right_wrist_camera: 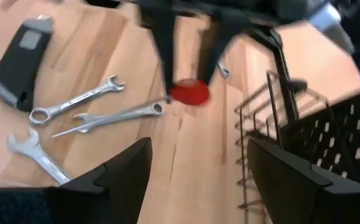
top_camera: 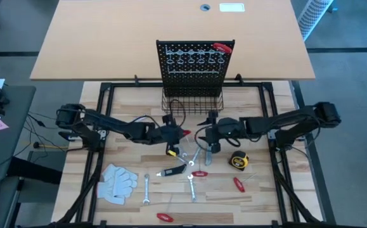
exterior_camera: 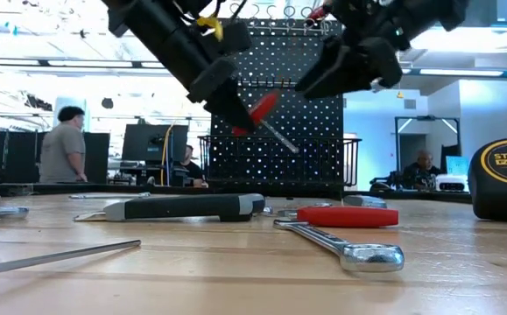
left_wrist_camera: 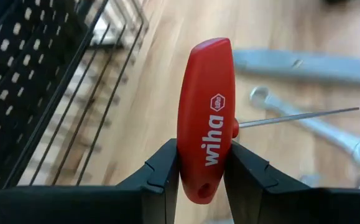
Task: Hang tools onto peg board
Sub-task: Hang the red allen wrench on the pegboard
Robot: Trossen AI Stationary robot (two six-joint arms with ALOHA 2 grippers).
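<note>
My left gripper (top_camera: 178,133) is shut on a red T-handle key (left_wrist_camera: 206,112) in front of the black wire basket (top_camera: 193,102), above the table. The key also shows in the low view (exterior_camera: 260,107). The black peg board (top_camera: 196,60) stands upright behind the basket, with one red tool (top_camera: 222,47) at its top right. My right gripper (top_camera: 205,126) is open and empty (right_wrist_camera: 198,162), close to the right of the left gripper. Silver wrenches (top_camera: 191,187), a tape measure (top_camera: 238,161) and a black-handled tool (top_camera: 173,170) lie flat on the table. My left gripper pinches the red handle near one end (left_wrist_camera: 199,177) between its two fingers, one on each narrow edge. The rest of the handle stands out beyond the fingertips. The thin steel shaft (left_wrist_camera: 298,116) sticks out sideways from the handle's middle. The key is lifted clear of the table.
White gloves (top_camera: 116,182) lie at the near left. Red-handled tools (top_camera: 238,184) (top_camera: 165,216) and a grey utility knife (right_wrist_camera: 21,56) lie among the wrenches. The basket rim (right_wrist_camera: 273,118) is close to both grippers. People sit in the room behind the table (exterior_camera: 60,144).
</note>
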